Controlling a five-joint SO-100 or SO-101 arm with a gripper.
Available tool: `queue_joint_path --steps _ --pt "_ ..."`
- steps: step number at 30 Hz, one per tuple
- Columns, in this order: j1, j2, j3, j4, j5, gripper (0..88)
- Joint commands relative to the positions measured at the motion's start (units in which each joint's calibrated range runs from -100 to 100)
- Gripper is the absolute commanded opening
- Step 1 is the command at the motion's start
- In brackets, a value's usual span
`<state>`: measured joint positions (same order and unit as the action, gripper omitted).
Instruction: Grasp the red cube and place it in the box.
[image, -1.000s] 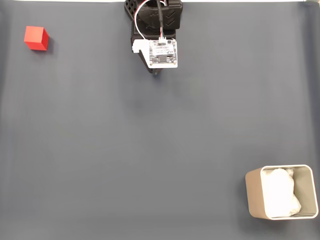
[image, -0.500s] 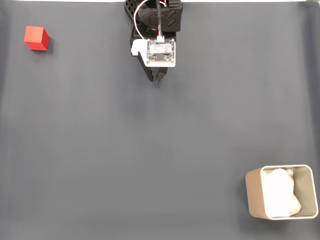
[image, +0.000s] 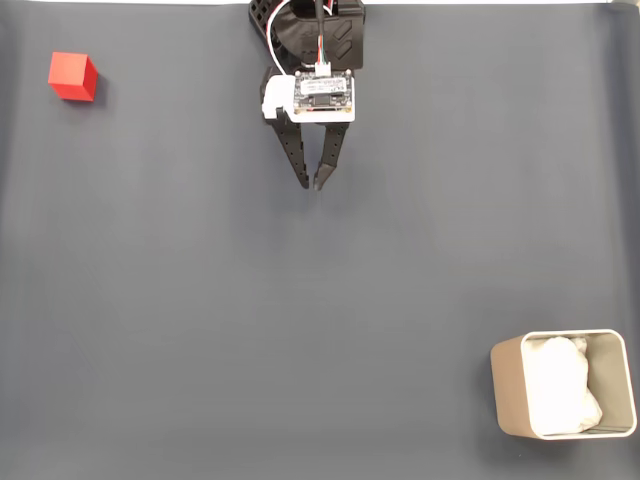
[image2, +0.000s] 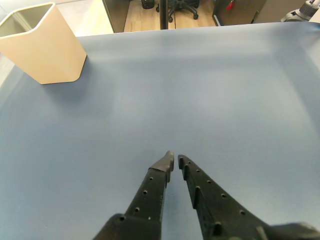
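The red cube (image: 72, 76) sits at the far upper left of the grey mat in the fixed view. The beige box (image: 508, 388) with white paper inside stands at the lower right; in the wrist view the box (image2: 42, 47) is at the upper left. My gripper (image: 311, 185) hangs near the top centre of the fixed view, far to the right of the cube, its black fingertips nearly touching. In the wrist view the gripper (image2: 175, 160) points over bare mat with nothing between its fingers.
A dark grey mat (image: 300, 330) covers the whole table. The arm's base (image: 310, 25) stands at the top edge. Beyond the mat's far edge in the wrist view are a wooden floor and a chair base (image2: 175, 7).
The gripper has tilted, so the two black fingers now show well past the white wrist board. Cube and box have not moved.
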<state>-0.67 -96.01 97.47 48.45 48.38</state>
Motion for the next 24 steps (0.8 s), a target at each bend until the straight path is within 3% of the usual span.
queue_joint_path --steps 1,24 --pt "-0.8 2.2 -4.4 -2.7 0.1 0.0" --pt "-1.1 26.9 -36.8 -3.4 -0.2 0.0"
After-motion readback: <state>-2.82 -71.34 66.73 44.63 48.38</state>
